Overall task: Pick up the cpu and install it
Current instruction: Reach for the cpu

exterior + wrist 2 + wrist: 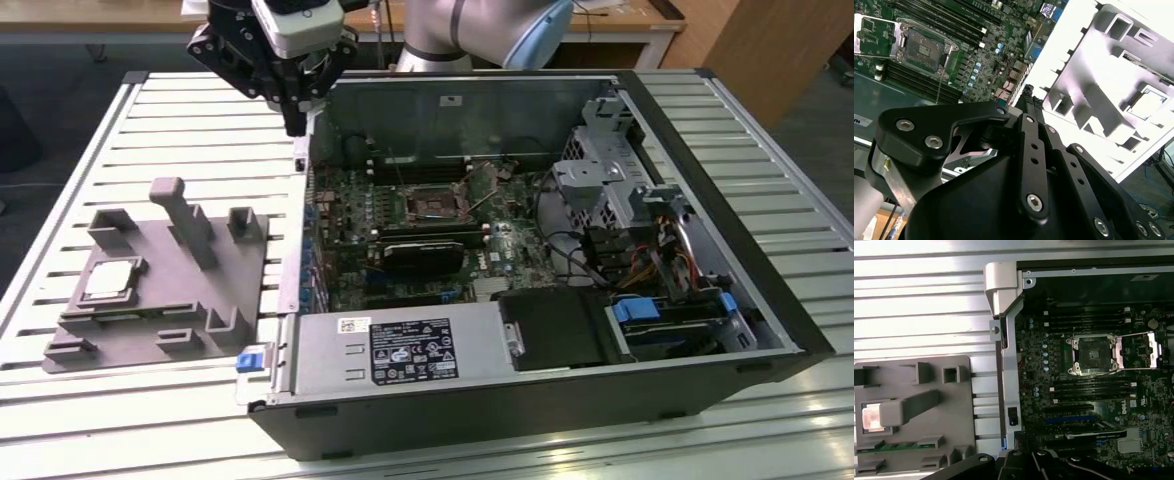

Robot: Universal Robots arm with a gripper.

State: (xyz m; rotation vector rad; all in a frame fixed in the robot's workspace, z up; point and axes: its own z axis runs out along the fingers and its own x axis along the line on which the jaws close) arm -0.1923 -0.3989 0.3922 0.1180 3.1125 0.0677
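Cpu [110, 278] lies in the grey tray [247, 262] by the tabletop's edge, exterior view's left; gripper [296, 125] hangs well apart over the PC case [534, 410] corner, fingers pinched together, empty.

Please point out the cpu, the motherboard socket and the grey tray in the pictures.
cpu [110, 278]: exterior view, the middle of its shiny metal top.
motherboard socket [1093, 354]: first wrist view, the centre of its dark square.
grey tray [174, 295]: exterior view, a bare flat part of its floor.
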